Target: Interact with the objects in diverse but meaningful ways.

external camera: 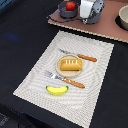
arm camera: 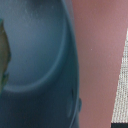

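At the top of the exterior frame my gripper [external camera: 88,15] hangs over the grey pot [external camera: 66,11] beside the one with the tomato [external camera: 71,6] inside, on the pink board [external camera: 107,27]. Whether my fingers are open or closed I cannot tell; the wrist frame shows only the pot's rim, very close. I judge I should centre over that rim before closing, then lift straight so nothing tips. Bread [external camera: 70,64] and banana [external camera: 57,90] lie lower, on the mat [external camera: 35,75].

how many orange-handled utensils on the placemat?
2. A knife lies beyond the bread plate, and a fork lies on its near side, between the plate and the banana. None look hidden.
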Motion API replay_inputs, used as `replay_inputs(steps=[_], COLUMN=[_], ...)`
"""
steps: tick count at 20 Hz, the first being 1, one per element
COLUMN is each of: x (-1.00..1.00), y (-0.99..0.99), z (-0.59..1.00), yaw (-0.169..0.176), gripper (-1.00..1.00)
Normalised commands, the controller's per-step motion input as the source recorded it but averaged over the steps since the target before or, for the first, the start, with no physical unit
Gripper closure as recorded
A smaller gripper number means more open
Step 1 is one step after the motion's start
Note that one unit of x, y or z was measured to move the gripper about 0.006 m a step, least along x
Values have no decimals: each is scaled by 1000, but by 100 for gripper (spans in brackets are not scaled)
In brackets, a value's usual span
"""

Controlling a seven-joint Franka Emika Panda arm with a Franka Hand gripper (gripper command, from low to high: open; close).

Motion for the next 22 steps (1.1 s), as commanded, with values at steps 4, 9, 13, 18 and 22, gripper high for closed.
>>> replay_inputs(steps=[4,9,13,18,22], x=[111,115,124,147,69], y=[109,117,118,81,-191], z=[-36,-68,-104,-32,693], yaw=[0,0,0,0,-6], gripper=[100,100,100,100,100])
